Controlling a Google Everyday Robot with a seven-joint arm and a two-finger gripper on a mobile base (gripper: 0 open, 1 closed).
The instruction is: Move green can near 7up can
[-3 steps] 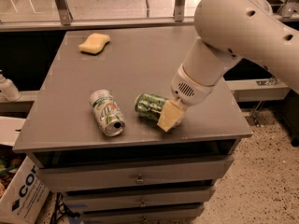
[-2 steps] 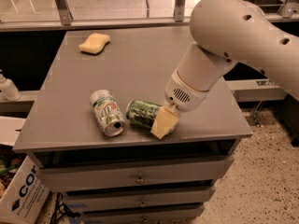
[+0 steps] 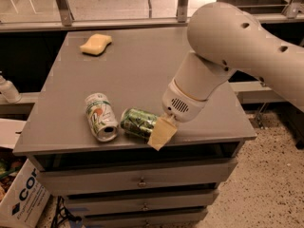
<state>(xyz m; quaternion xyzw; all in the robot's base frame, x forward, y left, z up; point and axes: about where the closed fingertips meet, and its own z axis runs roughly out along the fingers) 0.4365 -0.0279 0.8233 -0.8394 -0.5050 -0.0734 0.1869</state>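
Green can and gripper are shown displaced leftward and toward the front edge compared with the earlier frames, while the 7up can has shifted slightly left and the sponge is unchanged in position.

Camera view: the green can (image 3: pixel 137 123) is laid on its side on the grey table (image 3: pixel 142 61), close to the front edge, with its left end just beside the 7up can (image 3: pixel 100 116); contact between the two cannot be confirmed. The 7up can is also laid on its side, one silver end turned toward the front. The gripper (image 3: pixel 160 133) is positioned at the right end of the green can, overlapping it at the table's front edge. It is slightly open and opening; whether the can is held cannot be told. A yellow sponge (image 3: pixel 96 44) is located at the far left of the table, well apart from both cans.
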